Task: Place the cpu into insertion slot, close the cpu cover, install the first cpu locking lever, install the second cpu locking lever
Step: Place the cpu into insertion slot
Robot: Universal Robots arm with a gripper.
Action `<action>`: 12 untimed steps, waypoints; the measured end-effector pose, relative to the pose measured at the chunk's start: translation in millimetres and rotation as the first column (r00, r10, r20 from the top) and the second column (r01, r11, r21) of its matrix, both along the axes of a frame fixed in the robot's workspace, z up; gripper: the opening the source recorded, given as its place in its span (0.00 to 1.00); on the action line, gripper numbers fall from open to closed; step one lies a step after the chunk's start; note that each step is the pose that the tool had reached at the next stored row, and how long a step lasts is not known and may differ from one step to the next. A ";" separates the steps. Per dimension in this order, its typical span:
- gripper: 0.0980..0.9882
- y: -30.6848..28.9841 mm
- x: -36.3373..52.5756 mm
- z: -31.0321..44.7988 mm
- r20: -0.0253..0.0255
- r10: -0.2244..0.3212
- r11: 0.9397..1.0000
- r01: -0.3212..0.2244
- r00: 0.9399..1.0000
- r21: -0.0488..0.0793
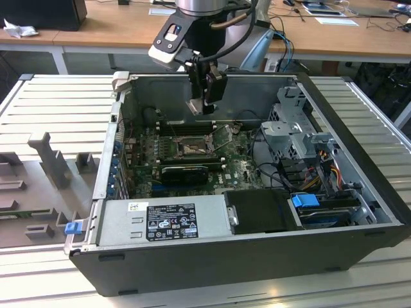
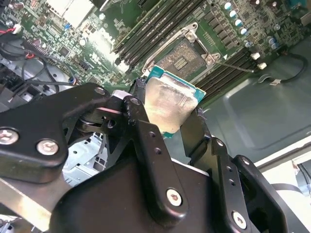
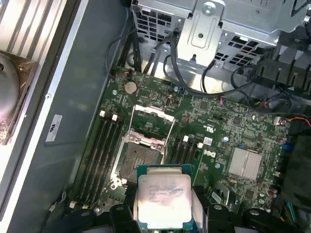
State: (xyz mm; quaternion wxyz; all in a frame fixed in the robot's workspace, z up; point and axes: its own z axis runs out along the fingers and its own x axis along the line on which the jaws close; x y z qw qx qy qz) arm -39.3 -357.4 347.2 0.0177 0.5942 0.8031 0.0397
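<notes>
Black links and fingers (image 2: pixel 146 145) of my hand (image 2: pixel 170 104) crowd the second wrist view, and between their tips sits the cpu (image 2: pixel 167 109). I have it pinched by two opposite edges, my hand open wide around it, its pale metal top facing the camera and a thin green border showing round it. The first wrist view gives the same grip: my hand (image 3: pixel 164 206) clamped on either side of the cpu (image 3: pixel 164 196).

Below the chip lies the green motherboard (image 3: pixel 218 136). The insertion slot (image 3: pixel 132 162) is bare, its dark centre showing inside the metallic rim, and the cpu is up off it, not seated. The cpu cover (image 3: pixel 153 121) stands swung open, hinged at the edge of the slot that faces the round coin cell (image 3: pixel 130 87). Long narrow black memory slots (image 3: pixel 104 145) run along both sides of the socket. In the second wrist view the slot (image 2: pixel 182 58) shows just past the chip's far edge, with a thin wire lever (image 2: pixel 233 65) sticking out beside it.

From the exterior view my hand (image 1: pixel 202 106) hangs inside the open computer case (image 1: pixel 257 256), over the far part of the board and above the slot (image 1: pixel 191 149), clear of it. A long black card (image 1: pixel 185 172) lies just on the near side of the socket, and the grey power supply (image 1: pixel 160 218) fills the near corner on the exterior view's left. The case lies on its side on a slatted metal worktop (image 1: pixel 38 102).
</notes>
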 end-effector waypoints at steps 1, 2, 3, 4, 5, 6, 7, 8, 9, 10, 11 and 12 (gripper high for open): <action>0.49 0.0 -0.7 0.0 0.000 -0.004 1.000 0.004 1.000 0.000; 0.49 0.0 -0.9 0.0 0.000 -0.007 1.000 0.007 1.000 0.000; 0.49 0.0 -0.9 -0.1 0.000 -0.013 1.000 0.013 1.000 0.000; 0.49 0.0 -1.0 -0.2 0.000 -0.018 1.000 0.018 1.000 0.000; 0.49 0.0 -1.1 -0.3 0.000 -0.023 1.000 0.023 1.000 0.000; 0.49 0.0 -1.0 -0.3 0.000 -0.027 1.000 0.027 1.000 0.000; 0.49 0.0 -1.0 -0.4 0.000 -0.031 1.000 0.031 1.000 0.000; 0.49 0.0 -1.0 -0.5 0.000 -0.037 0.999 0.037 0.999 0.000; 0.49 0.0 -1.0 -0.6 0.000 -0.043 0.999 0.043 0.999 0.000; 0.49 0.0 -1.1 -0.8 0.000 -0.056 0.998 0.056 0.998 0.000; 0.49 0.0 -1.0 -0.9 0.000 -0.069 0.998 0.069 0.998 0.000; 0.49 0.0 -1.1 -1.1 0.000 -0.079 0.997 0.079 0.997 0.000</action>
